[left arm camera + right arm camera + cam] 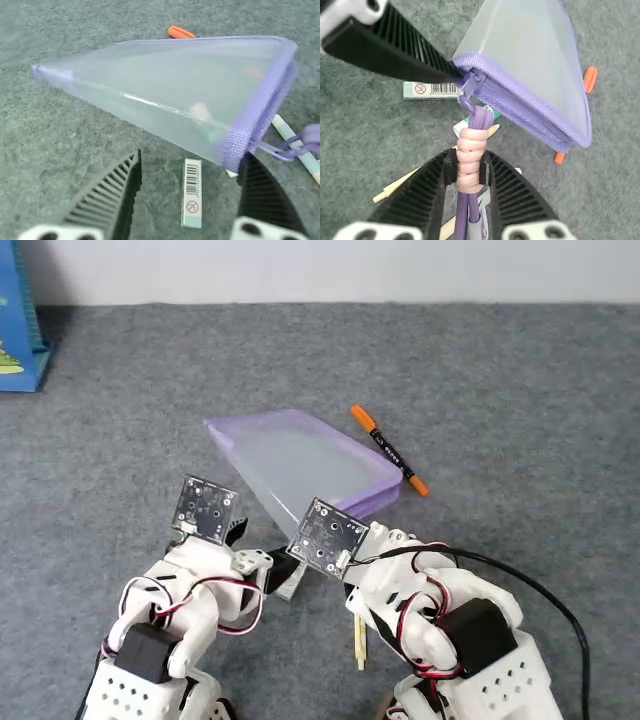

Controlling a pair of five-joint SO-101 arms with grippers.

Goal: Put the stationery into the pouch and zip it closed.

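Pouch cord in right claw

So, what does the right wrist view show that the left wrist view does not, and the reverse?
Right wrist view, not left: the right gripper shut on the pink wrap of the zip cord, the zipper slider, a pale stick.
Left wrist view, not right: the left gripper with its two fingers standing apart.
Both: the purple pouch, the barcoded block, the orange marker.

White plastic arms with black motors, looping red and black cables, ribbed black fingers
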